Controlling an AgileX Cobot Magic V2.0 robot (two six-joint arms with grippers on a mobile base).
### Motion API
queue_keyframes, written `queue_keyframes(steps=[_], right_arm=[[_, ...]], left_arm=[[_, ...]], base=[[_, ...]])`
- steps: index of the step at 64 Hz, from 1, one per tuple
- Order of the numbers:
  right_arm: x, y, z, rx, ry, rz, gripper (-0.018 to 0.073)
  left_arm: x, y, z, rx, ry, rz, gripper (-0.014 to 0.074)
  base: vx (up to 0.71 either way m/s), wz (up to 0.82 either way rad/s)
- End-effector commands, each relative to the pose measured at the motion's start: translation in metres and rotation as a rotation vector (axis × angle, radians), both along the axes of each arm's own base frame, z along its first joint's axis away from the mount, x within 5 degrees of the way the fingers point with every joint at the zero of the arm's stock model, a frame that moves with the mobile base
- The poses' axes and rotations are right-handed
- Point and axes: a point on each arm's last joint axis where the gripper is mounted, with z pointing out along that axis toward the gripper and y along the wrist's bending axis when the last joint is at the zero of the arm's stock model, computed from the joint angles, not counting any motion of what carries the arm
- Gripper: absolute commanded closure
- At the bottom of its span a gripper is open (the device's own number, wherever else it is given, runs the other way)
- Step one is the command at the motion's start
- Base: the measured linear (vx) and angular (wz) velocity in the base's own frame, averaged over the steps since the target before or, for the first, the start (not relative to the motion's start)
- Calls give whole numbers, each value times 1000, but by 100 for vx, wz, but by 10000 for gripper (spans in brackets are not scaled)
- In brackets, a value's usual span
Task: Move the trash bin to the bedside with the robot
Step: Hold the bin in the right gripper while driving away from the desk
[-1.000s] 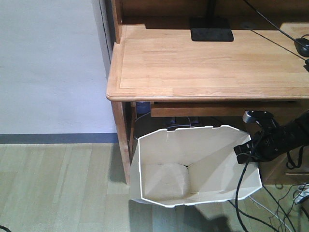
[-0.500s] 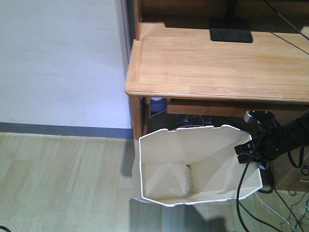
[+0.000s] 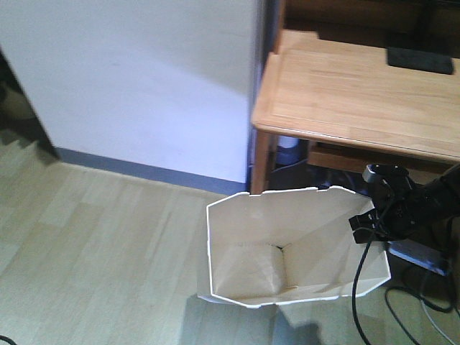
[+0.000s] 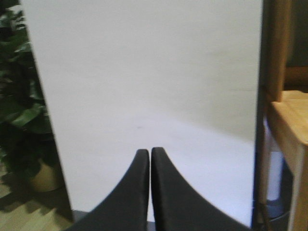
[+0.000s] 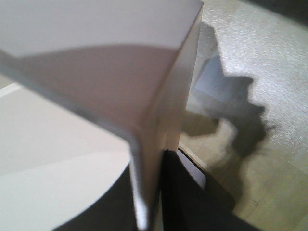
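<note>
The white trash bin (image 3: 287, 244) hangs tilted in front of me, its open mouth facing the front camera, over pale wooden floor. My right gripper (image 3: 365, 224) is shut on the bin's right rim. In the right wrist view, one black finger lies inside the bin wall (image 5: 96, 72) and one outside, with the right gripper (image 5: 149, 168) pinching the thin edge. My left gripper (image 4: 150, 155) is shut with nothing in it and points at a white wall. The bedside is out of view.
A light wooden desk (image 3: 359, 100) stands at the right with a black monitor base (image 3: 420, 61) on it. Cables (image 3: 424, 305) lie on the floor beneath. White wall (image 3: 144, 79) with a dark skirting fills the left. A potted plant (image 4: 19, 120) stands left of that wall.
The view has swung left: the desk slid to the right of the frame and more wall and floor show. The bin and right gripper keep their place in the frame.
</note>
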Motion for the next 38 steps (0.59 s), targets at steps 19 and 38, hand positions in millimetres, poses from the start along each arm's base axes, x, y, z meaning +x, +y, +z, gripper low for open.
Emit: queue_keyframes(steps=[19,38], right_arm=[[6,11,29,150,-26,-36,563],[6,11,29,150,-26,-36,563]], left_arm=[[-1,-1,4,-22,-78,-9,603],[-1,-1,4,-22,-78,-9,603]], base=[[-11,56],[-5,50]])
